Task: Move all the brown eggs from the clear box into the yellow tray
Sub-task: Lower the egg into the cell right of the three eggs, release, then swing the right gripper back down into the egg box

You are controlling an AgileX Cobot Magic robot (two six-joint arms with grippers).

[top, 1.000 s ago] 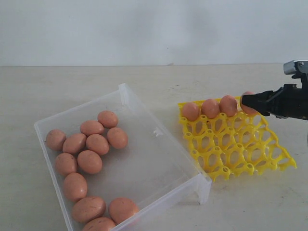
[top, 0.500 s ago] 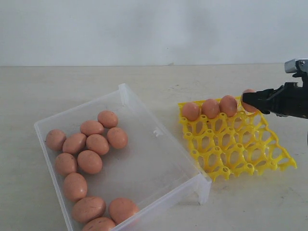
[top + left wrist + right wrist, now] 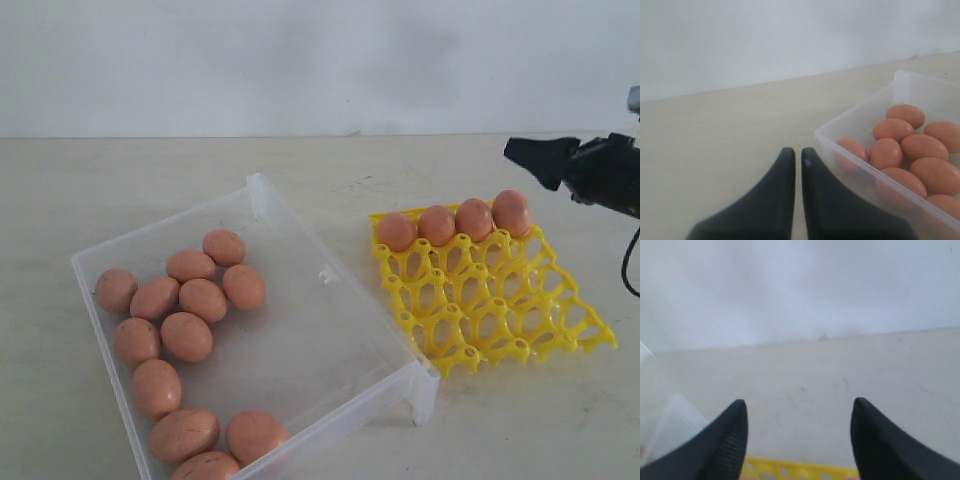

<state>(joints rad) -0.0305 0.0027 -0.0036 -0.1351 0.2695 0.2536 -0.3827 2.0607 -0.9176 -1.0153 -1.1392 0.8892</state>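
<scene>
On tray [image 3: 463,355] — four eggs [image 3: 475,219]; box [image 3: 300,322] — twelve.

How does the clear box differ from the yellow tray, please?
The clear box is translucent with solid low walls; the yellow tray is an opaque open lattice. The box is larger than the tray. The box's brown eggs lie loose; the tray's stand in one row. Both rest on the table.

The brown eggs [image 3: 186,336] are pinkish brown, a few perhaps faintly speckled; the view is soft. The clear box [image 3: 300,330] is translucent. The yellow tray [image 3: 452,352] is a bright lattice. The table [image 3: 100,190] is pale beige and the wall [image 3: 300,60] greyish white. The left gripper [image 3: 795,155] and right gripper [image 3: 800,401] are black.
</scene>
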